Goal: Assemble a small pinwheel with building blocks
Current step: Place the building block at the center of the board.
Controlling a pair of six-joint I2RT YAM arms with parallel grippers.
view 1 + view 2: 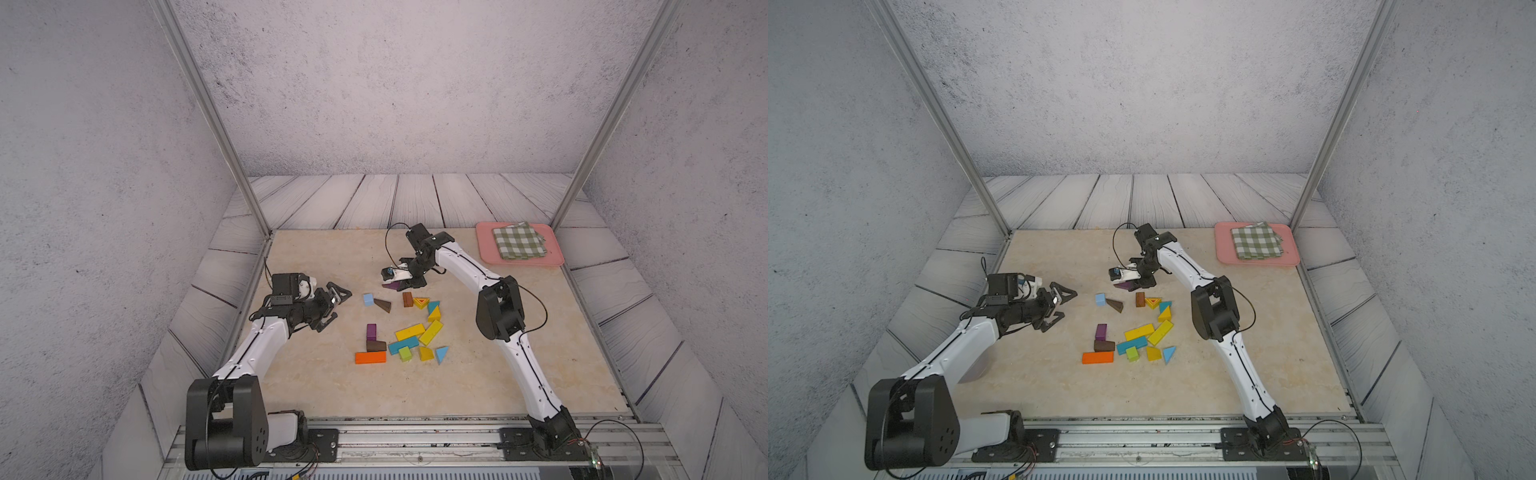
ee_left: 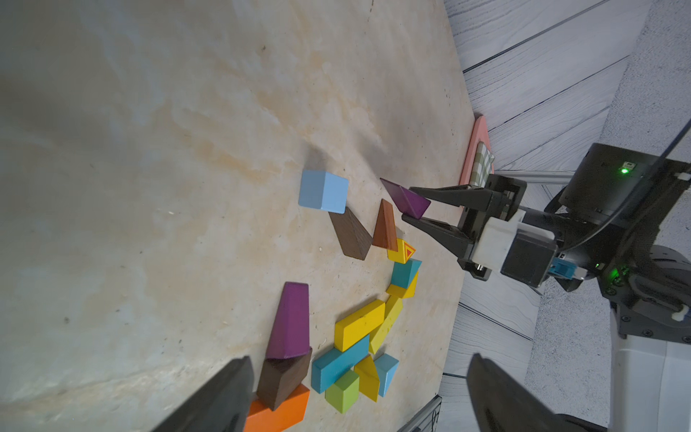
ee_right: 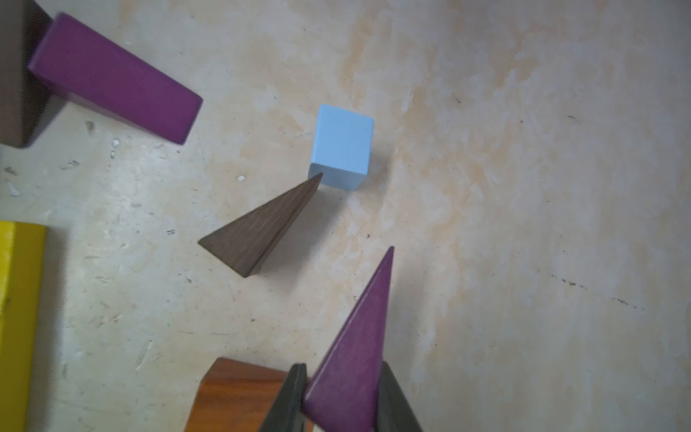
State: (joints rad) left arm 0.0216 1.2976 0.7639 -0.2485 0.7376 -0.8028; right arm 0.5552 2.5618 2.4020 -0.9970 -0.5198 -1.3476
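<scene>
While the right claw (image 1: 396,285) pinches a purple wedge (image 3: 355,355) above the surface (image 1: 311,257), near the light-blue cube (image 1: 368,299), the left claw (image 1: 343,306) gapes wide, empty. Remaining building blocks (image 1: 409,332) lie scattered between both arms.

A lab test booth: aluminium posts (image 1: 211,116), backdrop walls (image 1: 395,83), mounting rail (image 1: 415,439).

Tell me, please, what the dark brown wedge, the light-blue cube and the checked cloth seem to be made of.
The dark brown wedge: wood, stained dark and matte; fine grain lines run along its face.
The light-blue cube: probably painted wood; the even, matte coat hides any grain.
The checked cloth: woven fabric, folded; soft layered edges, green-and-white check.
</scene>
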